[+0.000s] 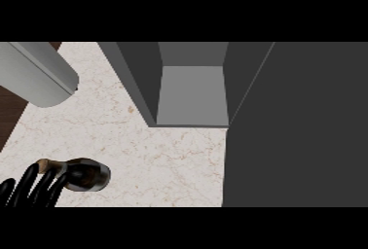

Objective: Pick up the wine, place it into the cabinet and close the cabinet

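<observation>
The wine bottle (87, 175) is dark, with a tan top end, and shows tilted at the lower left over the marble counter (165, 160). My left hand (32, 188) comes in at the bottom left corner. Its black fingers (52, 179) curl over the bottle's neck and hide part of it. The dark grey cabinet (191, 95) stands open at the upper middle, up and to the right of the bottle, with a bare lighter shelf inside. Its door (295, 126) is swung open and fills the right side. My right hand does not show.
A grey object stands in the upper left corner on the counter. Along the far left, the counter's edge gives way to a dark brown floor strip (9, 116). Pale marble lies between the bottle and the cabinet.
</observation>
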Controlling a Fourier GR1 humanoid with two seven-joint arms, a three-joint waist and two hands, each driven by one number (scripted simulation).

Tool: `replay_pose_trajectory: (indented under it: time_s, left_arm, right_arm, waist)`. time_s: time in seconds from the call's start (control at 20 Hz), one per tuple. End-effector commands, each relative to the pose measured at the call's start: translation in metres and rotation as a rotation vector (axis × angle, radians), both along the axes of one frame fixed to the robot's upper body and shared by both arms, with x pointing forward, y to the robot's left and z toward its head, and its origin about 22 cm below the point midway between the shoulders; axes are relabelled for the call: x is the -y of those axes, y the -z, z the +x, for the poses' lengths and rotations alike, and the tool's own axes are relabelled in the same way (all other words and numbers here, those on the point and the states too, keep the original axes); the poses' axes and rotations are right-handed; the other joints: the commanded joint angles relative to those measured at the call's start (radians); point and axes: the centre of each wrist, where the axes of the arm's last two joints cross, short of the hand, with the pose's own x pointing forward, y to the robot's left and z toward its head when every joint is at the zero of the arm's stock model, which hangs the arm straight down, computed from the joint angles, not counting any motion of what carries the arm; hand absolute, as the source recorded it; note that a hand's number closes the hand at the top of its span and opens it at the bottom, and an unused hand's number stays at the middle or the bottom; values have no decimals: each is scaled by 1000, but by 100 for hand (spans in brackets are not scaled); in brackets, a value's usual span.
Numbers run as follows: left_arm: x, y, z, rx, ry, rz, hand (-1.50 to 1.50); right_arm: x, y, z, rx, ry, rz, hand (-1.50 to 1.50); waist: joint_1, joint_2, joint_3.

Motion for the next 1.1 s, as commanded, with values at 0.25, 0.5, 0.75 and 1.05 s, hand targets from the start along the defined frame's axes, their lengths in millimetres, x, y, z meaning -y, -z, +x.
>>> replay_pose_trajectory:
  time_s: [0.25, 0.5, 0.75, 1.05]
  left_arm:
    - [5, -34, -30, 21, 44, -45, -150]
    - [6, -45, -34, 23, 30, -69, -150]
    - [4, -43, -43, -22, -13, -77, -150]
    - [-6, -54, -47, -23, -62, -50, -150]
  right_arm:
    - [-4, -41, -26, 1, -43, -2, -150]
    - [-8, -38, -6, -13, -30, 0, -150]
    - [-15, -51, -17, -2, -26, -16, -150]
    - [-11, -46, -18, -9, -31, -18, -150]
  waist:
    - [-4, 1, 1]
    - [2, 3, 1]
    - [4, 0, 0]
    - [-2, -1, 2]
